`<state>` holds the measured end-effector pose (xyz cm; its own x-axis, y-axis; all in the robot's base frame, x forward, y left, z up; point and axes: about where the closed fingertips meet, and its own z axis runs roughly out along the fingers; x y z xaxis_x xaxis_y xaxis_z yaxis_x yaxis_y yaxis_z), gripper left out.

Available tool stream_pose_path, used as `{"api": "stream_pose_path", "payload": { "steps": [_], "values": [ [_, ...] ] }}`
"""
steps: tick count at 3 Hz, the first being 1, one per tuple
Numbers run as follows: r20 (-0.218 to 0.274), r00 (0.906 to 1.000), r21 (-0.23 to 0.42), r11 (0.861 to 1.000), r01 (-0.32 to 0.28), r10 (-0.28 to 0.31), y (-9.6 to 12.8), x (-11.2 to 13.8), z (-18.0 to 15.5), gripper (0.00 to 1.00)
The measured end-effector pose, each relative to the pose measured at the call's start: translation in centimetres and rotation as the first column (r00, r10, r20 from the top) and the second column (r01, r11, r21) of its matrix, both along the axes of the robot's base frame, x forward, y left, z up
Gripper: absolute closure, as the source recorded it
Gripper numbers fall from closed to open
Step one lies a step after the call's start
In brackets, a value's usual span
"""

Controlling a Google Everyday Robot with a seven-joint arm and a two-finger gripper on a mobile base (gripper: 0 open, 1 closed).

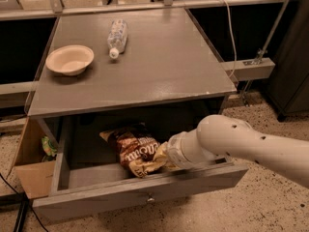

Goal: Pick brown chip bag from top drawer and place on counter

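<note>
- At the near edge of the scene, the top drawer (96, 199) stands pulled out of the cabinet. Its flat grey front panel faces the viewer, with a small metal knob (151, 197) at its middle.
- On the drawer floor, about mid-width, lies the brown chip bag (131, 148). It is crumpled and lies on a slant, its far-left end well back in the drawer and its near-right end close to the front panel.
- The gripper (165, 157) sits low inside the drawer, right at the bag's near-right end and touching it. The bag's pale edge and the wrist cuff hide it, so I cannot tell how far open it is or whether it has a hold.
- The white arm (241, 141) comes in from the right and crosses above the drawer's right side.
- Left of the drawer stands a tan cardboard box (31, 178) with a green packet (48, 146) inside.
- Above, the counter (164, 66) carries a pale bowl (70, 59) at the left.
- A clear plastic bottle (117, 36) lies on its side farther back, cap toward the near side, well apart from the bowl.
- At the far right, a white cable (231, 28) hangs past the counter edge.
</note>
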<state>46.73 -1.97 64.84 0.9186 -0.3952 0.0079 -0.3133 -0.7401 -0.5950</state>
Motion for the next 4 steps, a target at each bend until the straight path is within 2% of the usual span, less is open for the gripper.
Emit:
{"api": "stream_pose_path", "payload": {
  "steps": [2,4],
  "values": [
    [0.053,0.9986,-0.025,1.000,-0.002,0.003,-0.3,0.0,3.1,1.00],
    [0.130,0.9916,-0.094,0.995,0.017,-0.004,-1.4,-1.4,10.6,1.00]
  ]
}}
